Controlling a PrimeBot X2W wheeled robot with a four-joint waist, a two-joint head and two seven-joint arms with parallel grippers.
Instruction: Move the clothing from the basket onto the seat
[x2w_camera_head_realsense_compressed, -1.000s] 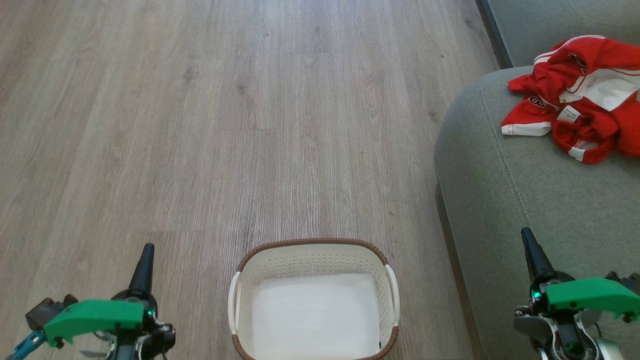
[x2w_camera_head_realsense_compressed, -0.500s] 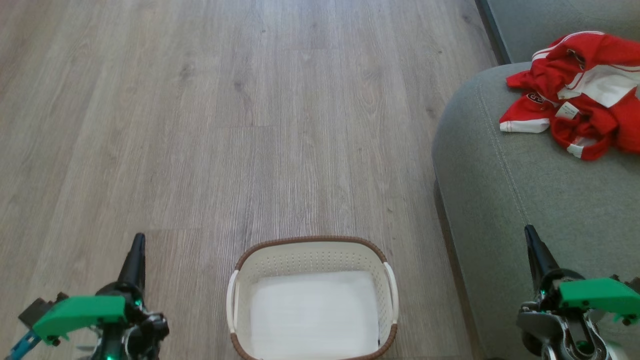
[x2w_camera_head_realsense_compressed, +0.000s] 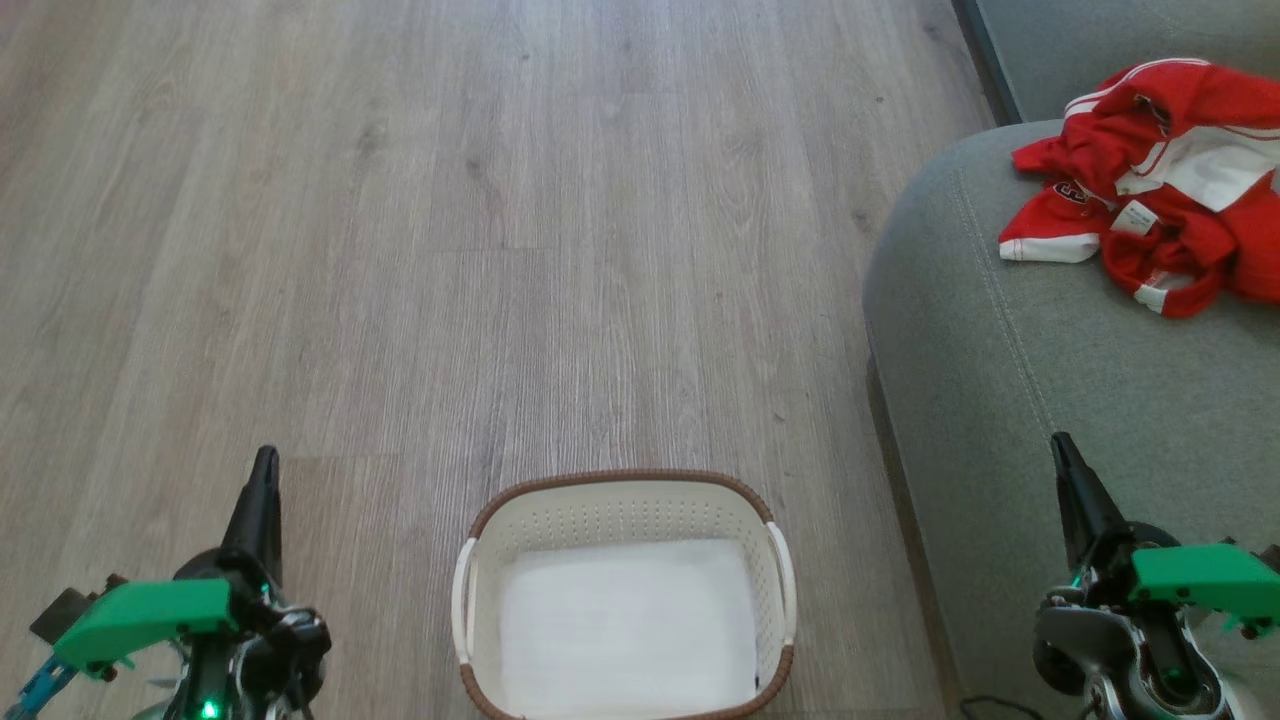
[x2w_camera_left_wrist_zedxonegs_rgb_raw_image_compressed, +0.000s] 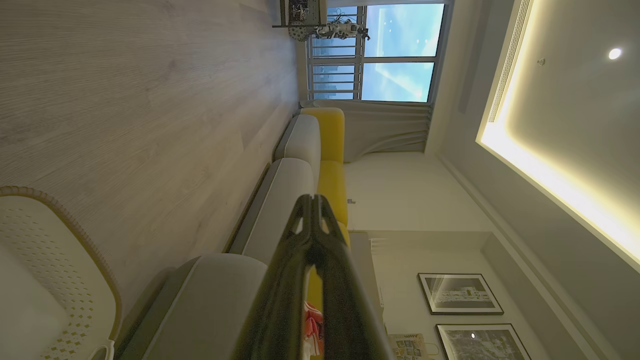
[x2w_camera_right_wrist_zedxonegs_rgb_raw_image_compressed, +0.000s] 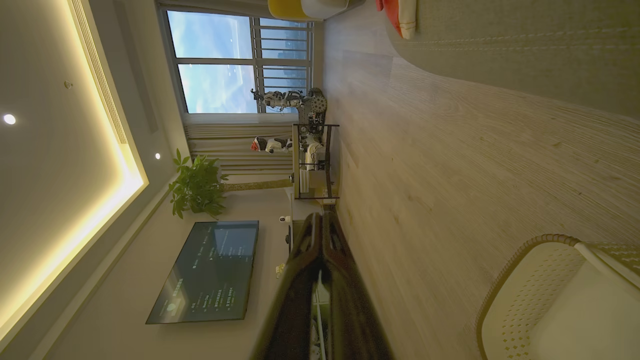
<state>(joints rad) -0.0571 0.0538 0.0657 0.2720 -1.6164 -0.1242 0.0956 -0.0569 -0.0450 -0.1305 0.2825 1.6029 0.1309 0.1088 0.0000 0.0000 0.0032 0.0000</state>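
Clothing (x2w_camera_head_realsense_compressed: 1150, 180) lies on the seat (x2w_camera_head_realsense_compressed: 1000, 380), the basket (x2w_camera_head_realsense_compressed: 620, 485) holds none, and the left gripper (x2w_camera_head_realsense_compressed: 264, 462) and right gripper (x2w_camera_head_realsense_compressed: 1060, 446) are clenched empty, so the transfer appears not to have begun.

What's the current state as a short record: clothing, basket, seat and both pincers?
clothing: red sports garments with white trim, crumpled in a heap on the cushion
seat: grey-green fabric sofa cushion, on the robot's right
basket: white perforated plastic basket with brown rim, on the wooden floor, no garment inside
left pincer: shut, holding nothing, to the left of the basket
right pincer: shut, holding nothing, seen against the cushion's near part
task: looks not yet begun, judging by where things lie
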